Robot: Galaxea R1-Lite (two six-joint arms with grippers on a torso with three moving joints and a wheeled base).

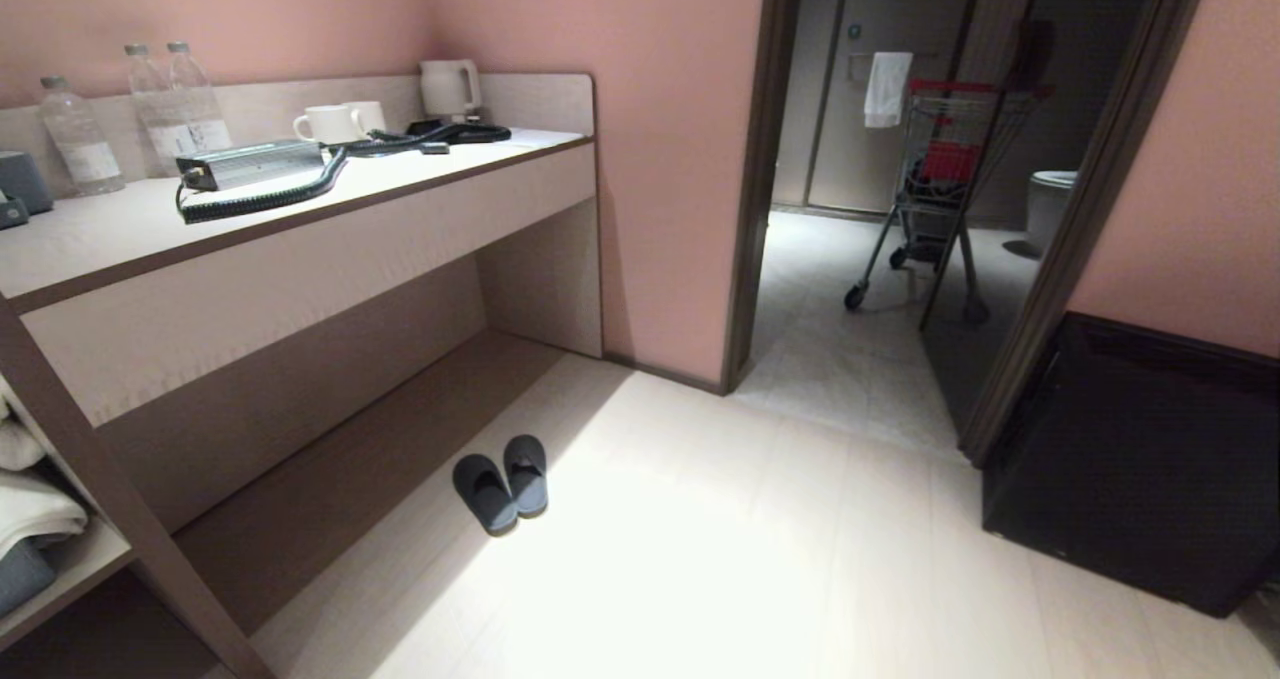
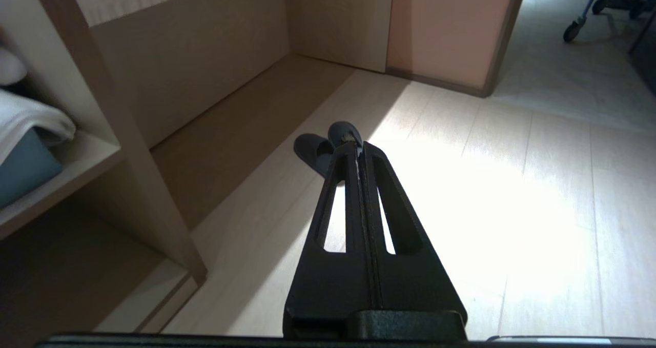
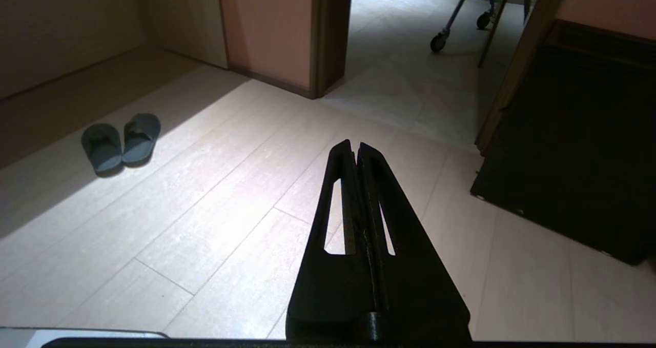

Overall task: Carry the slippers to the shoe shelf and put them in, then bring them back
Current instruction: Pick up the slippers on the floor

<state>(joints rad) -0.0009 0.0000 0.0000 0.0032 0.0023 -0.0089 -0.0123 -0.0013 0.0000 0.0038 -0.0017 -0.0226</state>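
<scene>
The grey-blue slippers point(image 1: 500, 484) lie side by side on the pale floor, just outside the front edge of the shoe shelf point(image 1: 380, 439), the low open space under the counter. A slanting divider panel point(image 1: 100, 489) bounds that space on its left. Neither arm shows in the head view. In the left wrist view my left gripper point(image 2: 353, 143) is shut and empty, held above the floor, and its tips cover part of the slippers point(image 2: 311, 150) farther ahead. In the right wrist view my right gripper point(image 3: 354, 145) is shut and empty, with the slippers point(image 3: 120, 142) well off to its side.
The beige counter point(image 1: 300, 259) carries water bottles point(image 1: 150, 109), mugs, a kettle and a cabled power unit. Folded towels point(image 1: 30, 509) fill a side shelf at the left. A doorway opens onto a red cart point(image 1: 930, 179). A black cabinet point(image 1: 1130, 459) stands at the right.
</scene>
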